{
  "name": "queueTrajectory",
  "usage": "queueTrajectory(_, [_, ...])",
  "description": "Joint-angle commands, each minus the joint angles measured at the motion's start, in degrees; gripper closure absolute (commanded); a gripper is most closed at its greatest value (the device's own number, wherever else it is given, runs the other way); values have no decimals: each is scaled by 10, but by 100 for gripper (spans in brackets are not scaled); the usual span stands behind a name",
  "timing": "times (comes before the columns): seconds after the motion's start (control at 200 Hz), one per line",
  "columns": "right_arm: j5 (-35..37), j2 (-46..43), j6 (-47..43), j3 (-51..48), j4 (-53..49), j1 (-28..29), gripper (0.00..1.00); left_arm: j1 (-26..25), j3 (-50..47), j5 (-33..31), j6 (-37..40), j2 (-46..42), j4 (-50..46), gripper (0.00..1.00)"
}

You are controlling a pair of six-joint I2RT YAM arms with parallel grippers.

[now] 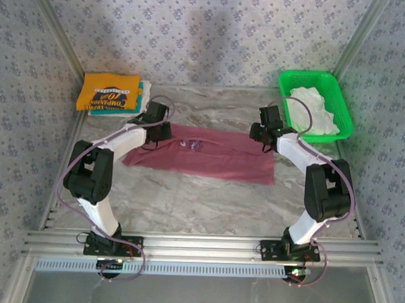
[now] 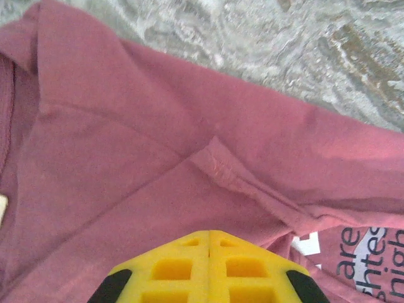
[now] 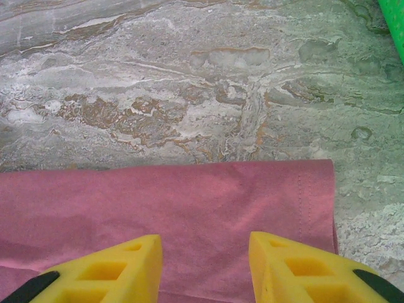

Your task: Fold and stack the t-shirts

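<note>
1. Folding is the step in hand, by my read: the maroon t-shirt (image 1: 209, 158) lies across the middle of the tabletop (image 1: 187, 204) as a long band, one lengthwise fold apparently in, not yet squared down.
2. Left claw (image 2: 209, 237) sits at the shirt's left end, near the collar and sleeve seam. Its yellow fingers are pressed flush together, a little above the tabletop. I cannot tell whether a thin layer is caught between them.
3. Right claw (image 3: 205, 243) hangs over the right end, fingers spread, with the hemmed edge and the corner of the shirt just ahead of the tips. It grips nothing.
4. Finished pile, as I judge it: the yellow-orange t-shirt (image 1: 110, 92) lies folded on a teal one (image 1: 144, 96) at the far left corner.
5. A white t-shirt (image 1: 314, 109) waits crumpled in the green basket (image 1: 310, 75) at the far right.
6. Next move, I reckon: lower the right claw onto the hem corner and pinch it, so both ends are held. Before lifting I would want proof that the left side really has cloth.
7. After that, one end would be carried over the other to shorten the band. Both ends must lift evenly, or the fold will skew.
</note>
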Motion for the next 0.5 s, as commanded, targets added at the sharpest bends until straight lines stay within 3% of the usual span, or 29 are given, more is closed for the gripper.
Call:
queueTrajectory(0.0, [-10, 11, -4, -7, 5, -5, 57, -17, -34, -14, -43, -10, 37, 100])
queueTrajectory(0.04, [-14, 14, -4, -7, 7, -5, 57, -17, -33, -4, -44, -3, 37, 100])
queueTrajectory(0.09, [-20, 16, -3, -4, 7, -6, 57, -17, -22, -4, -38, 4, 27, 87])
queueTrajectory(0.235, [-34, 16, -20, -3, 13, -3, 56, -4, 17, -2, -17, 2, 10, 70])
queueTrajectory(0.285, [-48, 13, -44, -5, 20, 3, 54, 3, 27, 8, -9, -4, 11, 68])
queueTrajectory(0.34, [-52, 12, -63, -1, 19, 13, 53, 12, 34, 10, 2, -9, 12, 55])
queueTrajectory(0.495, [-67, 22, -99, 20, 3, 36, 51, 63, 95, 53, 26, 33, -40, 57])
